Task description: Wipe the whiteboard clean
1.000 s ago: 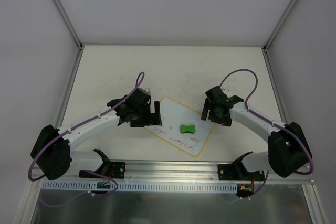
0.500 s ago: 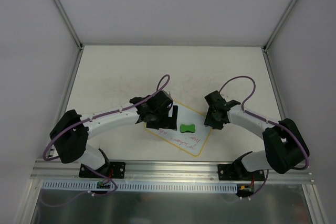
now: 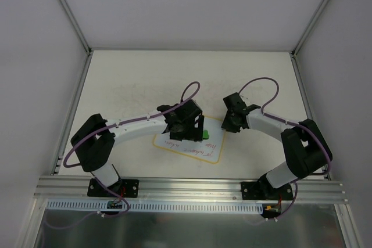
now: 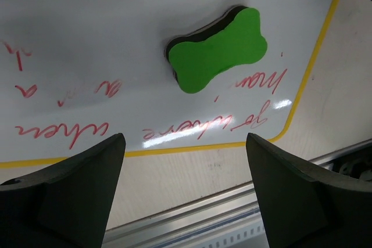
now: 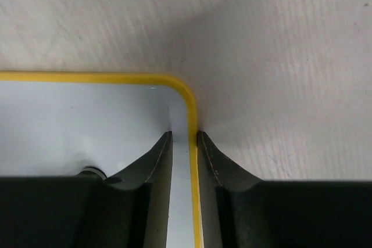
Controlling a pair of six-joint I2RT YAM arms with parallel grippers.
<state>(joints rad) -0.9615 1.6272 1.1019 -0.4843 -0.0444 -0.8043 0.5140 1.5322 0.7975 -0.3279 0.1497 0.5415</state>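
- The whiteboard (image 3: 187, 149), bearing red handwriting (image 4: 70, 135), is laid flat on the tabletop (image 3: 133, 79) between both arms.
- Its yellow rim, beside a corner, is pinched by the narrowed right gripper (image 5: 184, 135).
- The left gripper (image 4: 183, 139) is held wide above the green bone-shaped eraser (image 4: 218, 50).

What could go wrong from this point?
The right gripper pinches the whiteboard only at its rim near a corner; wiping pressure could pivot or pull the board loose. The left gripper, open above the eraser, could nudge it aside while closing, smearing the red writing.
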